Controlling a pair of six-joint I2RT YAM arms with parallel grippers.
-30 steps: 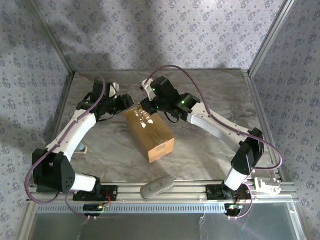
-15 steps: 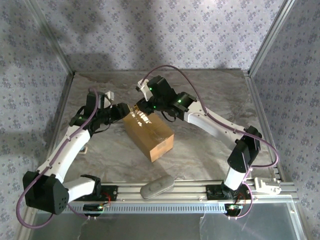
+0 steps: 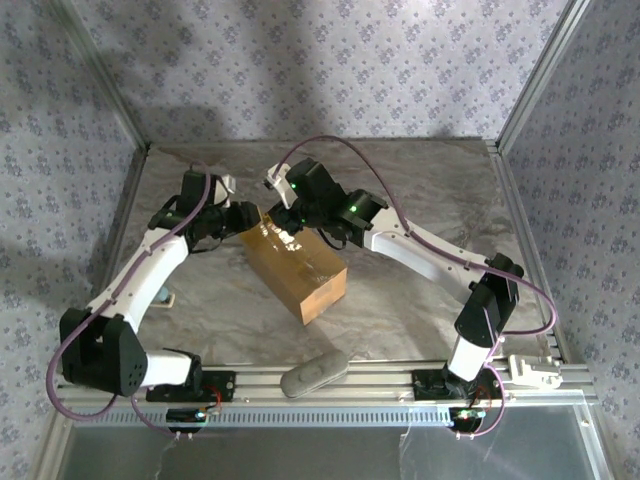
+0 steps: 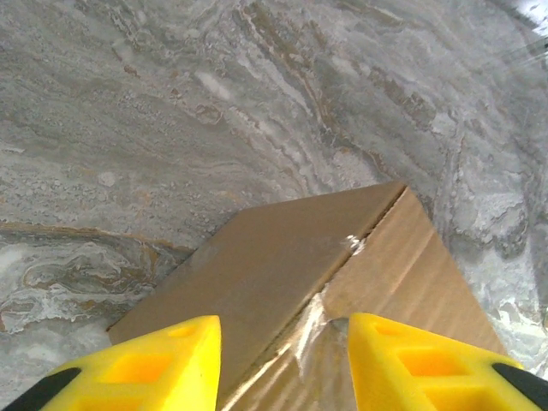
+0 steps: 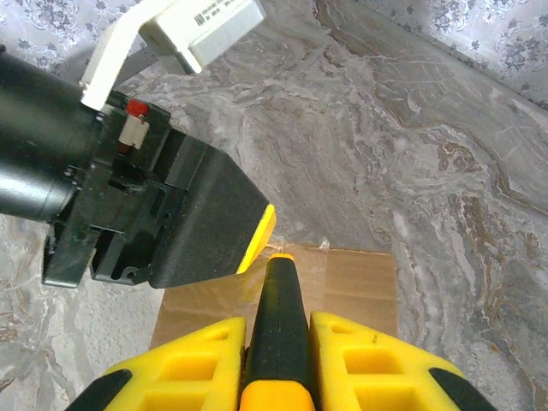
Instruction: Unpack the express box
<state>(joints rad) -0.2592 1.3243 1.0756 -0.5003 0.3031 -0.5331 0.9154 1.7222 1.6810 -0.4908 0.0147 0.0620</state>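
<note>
Yellow fingers (image 4: 137,360) of the left gripper (image 4: 282,351) stood spread apart, one on each side of an upper edge of the express box (image 4: 282,265), with nothing clamped between them and shiny clear tape (image 4: 315,315) running along that edge. In the right wrist view the right gripper (image 5: 278,334) had its two yellow pads (image 5: 210,342) pressed tight against a slim black tool (image 5: 278,287), whose orange-tipped point aimed at the far end of the box (image 5: 351,282), just beside the left gripper (image 5: 197,227); whether the point touched the cardboard could not be told. From above, the box (image 3: 300,270) lay skewed on the marble-patterned table (image 3: 430,190), about midway between the two arms, top flaps down, its far end between the left gripper (image 3: 246,216) and the right gripper (image 3: 284,218). A grey oblong object (image 3: 313,372) rested at the near rail, well apart from the box
</note>
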